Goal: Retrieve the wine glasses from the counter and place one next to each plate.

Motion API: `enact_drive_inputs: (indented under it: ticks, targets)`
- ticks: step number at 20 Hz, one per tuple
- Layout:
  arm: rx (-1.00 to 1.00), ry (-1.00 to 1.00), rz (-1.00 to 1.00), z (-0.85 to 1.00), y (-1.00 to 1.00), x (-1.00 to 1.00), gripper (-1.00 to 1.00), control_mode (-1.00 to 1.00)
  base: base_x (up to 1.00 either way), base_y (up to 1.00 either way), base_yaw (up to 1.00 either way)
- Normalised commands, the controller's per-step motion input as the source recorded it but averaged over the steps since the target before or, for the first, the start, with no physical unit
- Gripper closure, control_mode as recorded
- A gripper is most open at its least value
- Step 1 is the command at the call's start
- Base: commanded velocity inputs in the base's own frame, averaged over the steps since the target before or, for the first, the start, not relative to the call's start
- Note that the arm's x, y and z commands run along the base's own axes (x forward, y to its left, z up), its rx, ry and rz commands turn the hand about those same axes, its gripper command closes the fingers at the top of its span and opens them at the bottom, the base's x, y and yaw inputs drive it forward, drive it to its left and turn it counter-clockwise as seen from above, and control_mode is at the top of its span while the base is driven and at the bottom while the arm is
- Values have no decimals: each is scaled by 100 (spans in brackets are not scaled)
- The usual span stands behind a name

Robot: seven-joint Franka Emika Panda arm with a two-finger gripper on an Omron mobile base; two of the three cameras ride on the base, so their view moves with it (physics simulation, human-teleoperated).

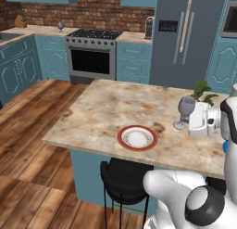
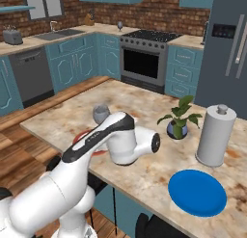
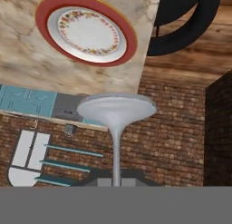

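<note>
While the gripper [image 1: 185,123] is clamped on the wine glass [image 1: 186,106] stem, the red-rimmed plate [image 1: 137,137] sits just off to its left, glass upright.

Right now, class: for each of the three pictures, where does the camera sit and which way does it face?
Left base view: behind the arm's left, facing the island counter; white arm at lower right.
Right base view: behind its right, same island; arm at lower left.
Hand view: on the hand, rolled over, looking along a held wine glass.
Shared: the red-rimmed plate and the glass.
</note>
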Motion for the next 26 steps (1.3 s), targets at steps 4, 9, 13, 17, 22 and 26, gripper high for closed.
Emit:
enact_drive_inputs:
  ticks: [4,9,13,17,22,26]
  targets:
    - [-6,-2,5,-39,0,15,100,-100,0,0,0]
    - [-5,0,4,-35,0,13,100,-100,0,0,0]
    - [-2,0,3,-37,-1,17,100,-100,0,0,0]
    - [-2,1,1,-43,0,17,100,-100,0,0,0]
    - [-3,0,2,-24,-1,10,100,-100,0,0,0]
    - [-1,0,0,-19,0,2,100,-100,0,0,0]
